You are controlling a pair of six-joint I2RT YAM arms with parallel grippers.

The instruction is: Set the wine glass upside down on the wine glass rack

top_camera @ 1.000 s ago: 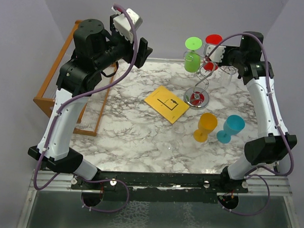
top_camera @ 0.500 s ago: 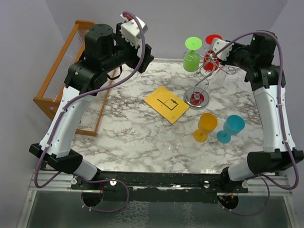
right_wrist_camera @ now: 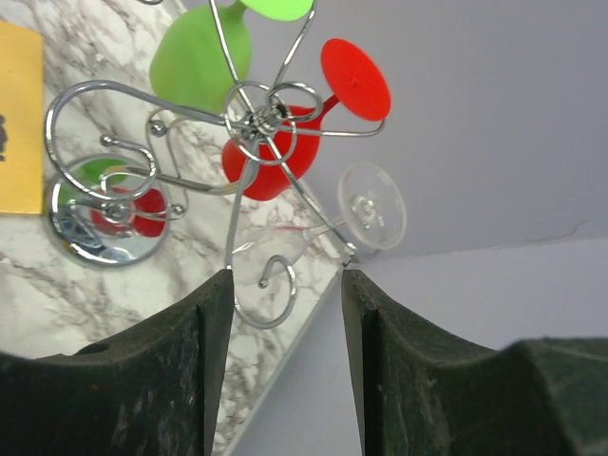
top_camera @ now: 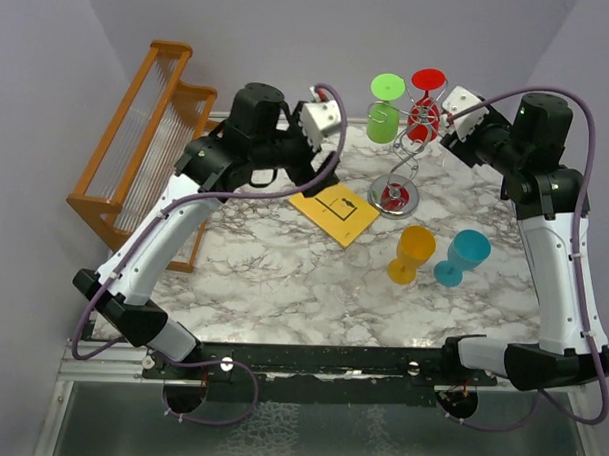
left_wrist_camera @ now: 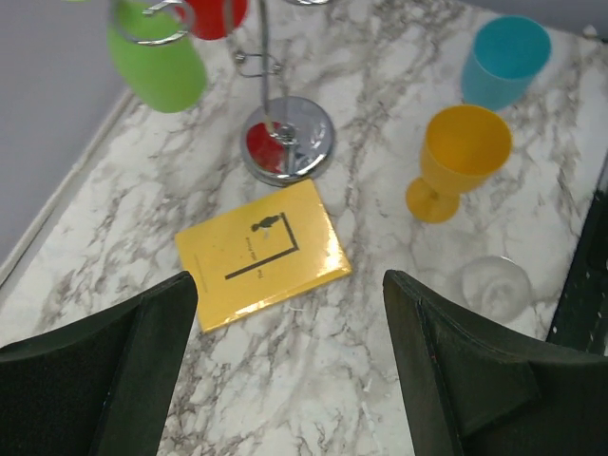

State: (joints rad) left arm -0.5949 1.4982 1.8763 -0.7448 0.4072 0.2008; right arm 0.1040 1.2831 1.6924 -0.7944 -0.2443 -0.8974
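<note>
Right claw (right_wrist_camera: pixel 283 285): jaws parted, nothing between them. You have it just short of the silver wire glass rack with the round shiny base (right_wrist_camera: pixel 255 119), fingers framing one curled arm on the far-right side. That reads as a let-go pose. It is close enough to steady the glass and apart enough not to snag wire.

The clear stemmed wine glass (right_wrist_camera: pixel 372 218) sits on that arm. Its round foot is up above the wire and tilted toward the wall, its stem is threaded through the curl, and its bowl hangs below. It is transparent and faint against the marble, so you cannot tell whether the foot is fully seated.

Two neighbours are hung the same way: the green plastic glass (top_camera: pixel 384 122) and the red plastic glass (top_camera: pixel 421 120), both with feet on top.

Left claw (left_wrist_camera: pixel 287 313): spread wide and empty. It is still high over the yellow card (top_camera: pixel 335 209), looking down the marble table (top_camera: pixel 263 257), well apart from the rack and moving down toward the clear glass on the table.

Standing upright on the table are an orange goblet (top_camera: pixel 415 254) and a teal goblet (top_camera: pixel 466 256). A second clear glass (left_wrist_camera: pixel 494 285) is near the front edge.

My judgement is that the placing is about done, and backing out straight matters now.
</note>
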